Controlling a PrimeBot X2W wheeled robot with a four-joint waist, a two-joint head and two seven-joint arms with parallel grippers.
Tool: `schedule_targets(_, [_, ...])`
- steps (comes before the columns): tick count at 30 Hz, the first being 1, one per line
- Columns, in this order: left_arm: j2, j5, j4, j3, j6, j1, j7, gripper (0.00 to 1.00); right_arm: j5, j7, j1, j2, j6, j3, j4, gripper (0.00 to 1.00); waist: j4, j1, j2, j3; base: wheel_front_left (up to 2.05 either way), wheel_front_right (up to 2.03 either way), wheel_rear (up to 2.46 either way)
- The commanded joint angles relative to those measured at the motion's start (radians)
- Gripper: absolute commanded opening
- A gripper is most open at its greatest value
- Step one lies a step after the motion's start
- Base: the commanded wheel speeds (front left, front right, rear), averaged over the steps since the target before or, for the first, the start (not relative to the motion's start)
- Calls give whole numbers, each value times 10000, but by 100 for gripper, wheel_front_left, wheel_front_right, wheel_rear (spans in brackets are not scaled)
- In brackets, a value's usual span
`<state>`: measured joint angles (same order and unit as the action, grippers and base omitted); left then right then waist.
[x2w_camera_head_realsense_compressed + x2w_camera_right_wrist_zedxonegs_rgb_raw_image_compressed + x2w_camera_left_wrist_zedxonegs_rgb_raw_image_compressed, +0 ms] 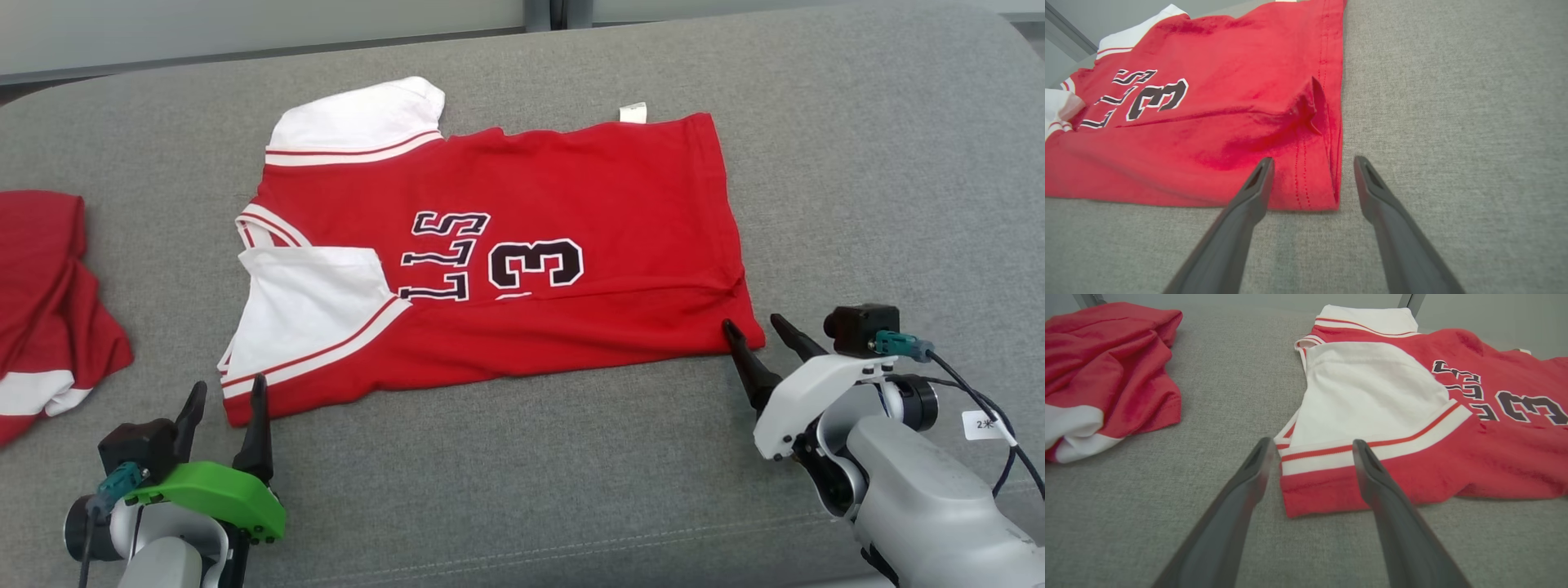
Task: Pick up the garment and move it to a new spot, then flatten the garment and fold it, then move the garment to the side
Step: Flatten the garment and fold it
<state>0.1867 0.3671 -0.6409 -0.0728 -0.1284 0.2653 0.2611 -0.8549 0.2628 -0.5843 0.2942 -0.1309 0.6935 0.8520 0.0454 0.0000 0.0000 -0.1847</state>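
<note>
Jersey (522,245): red with white sleeves, spread on the grey cushion (522,490), collar end left, hem right. And look at that near long edge: it reads as doubled over, with the lower part of the number tucked under the fold.
Stage: my call, flattening is done and 1 lengthwise fold is in. Another fold and the move aside are yet to come.
Left gripper (229,384): jaws wide apart, holding nothing, lined up on the near-left corner. In its wrist view the 2 fingers straddle that striped corner.
Right gripper (751,322): also spread wide and empty, right at the near-right hem corner, 1 finger over cloth, the other over bare cushion.
Contact: cannot tell whether any fingertip touches the cloth.
Pucker (1310,110): a raised crease just in from the right hem, beyond the right gripper.
Risk 1: a pinch that catches only the top layer would peel the fold open on the lift.
Risk 2: folding over that pucker would press the crease in.
Risk 3: 2 arms rising unevenly would skew the edges, since the cloth looks limp.
Risk 4: fingers driven too low could snag cushion fabric along with the corner.
Other shirt (49,302): a crumpled red one at the left, well apart. A sideways move that way could land on it.
</note>
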Motion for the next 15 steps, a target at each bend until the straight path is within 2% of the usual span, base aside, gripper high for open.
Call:
schedule_targets(1, [92,-37,-63,12,-20,202,35,100,94,47,-61,-43,3,-35,62,100,22,0,0,-99,0,0,0])
schedule_targets(12, [89,165,-1043,-392,-24,564,34,100,347,47,-184,-253,3,-131,337,100,10,0,0,-276,0,0,0])
schedule_targets(13, [79,178,-1178,-421,-24,596,34,100,341,46,-193,-269,3,-88,379,91,1,0,0,-283,0,0,0])
schedule_targets(14, [80,186,-1316,-439,-24,643,34,100,337,46,-218,-267,3,-50,427,53,-7,0,0,-290,0,0,0])
schedule_targets(15, [94,164,-1438,-452,-25,691,34,68,359,44,-254,-260,3,-1,476,35,-15,0,0,-296,0,0,0])
